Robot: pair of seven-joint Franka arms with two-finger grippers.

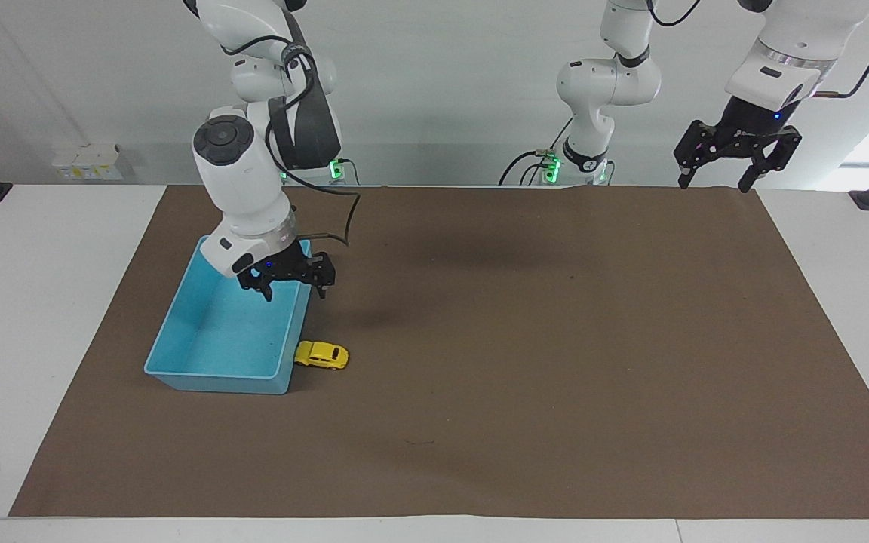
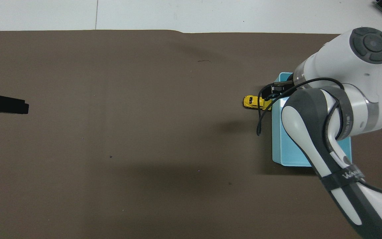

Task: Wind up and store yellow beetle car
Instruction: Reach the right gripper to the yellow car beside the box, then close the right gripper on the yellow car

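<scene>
Car: on the mat, touching the bin wall.
Right gripper: jaws open, empty, apparently above the bin's edge.
Left gripper: jaws open, empty, raised over the mat's corner.

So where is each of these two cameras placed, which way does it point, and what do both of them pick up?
Facing view: high across the table, looking at the robots; both white arms show in part, the right gripper open over the light blue plastic bin, the left gripper waiting open above the brown mat's edge.
Overhead view: above the robots' end, looking steeply down; the right arm and the left gripper tip show.
Shared: the bin, the tiny yellow beetle-shaped toy car beside it, the mat.
</scene>
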